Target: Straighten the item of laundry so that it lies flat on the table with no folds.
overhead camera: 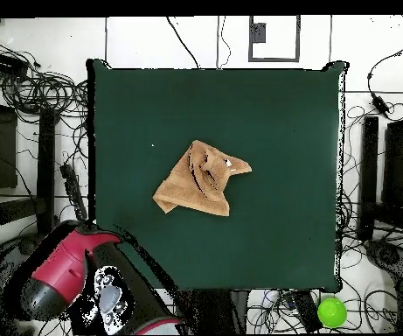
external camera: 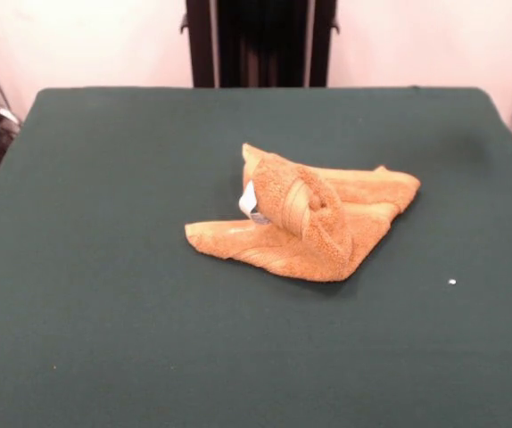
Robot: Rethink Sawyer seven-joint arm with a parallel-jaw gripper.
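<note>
You have the towel (external camera: pixel 305 223) lying near the middle of the surface (external camera: pixel 104 312), bunched rather than flat. It is orange-tan terry cloth with a fluffy pile. In the front view its lower layers spread out in a rough triangle, with one corner pointing left toward you and another reaching out to the right. On top of them a thick fold stands up and curls over like a rolled flap, showing the smoother woven band across it. A small white label (external camera: pixel 250 203) pokes out at the left side of that raised fold.

From overhead the towel (overhead camera: pixel 200 179) reads as an irregular wedge with a pointed corner at the right, and dark creases run through its middle. The surface (overhead camera: pixel 274 236) is a large rectangle of plain dark green felt-like cloth. A tiny white speck (external camera: pixel 452 283) lies on it, well apart from the towel.

The red and black arm (overhead camera: pixel 73 276) is off the surface at the lower left corner of the overhead view; the jaws do not show in either view.
</note>
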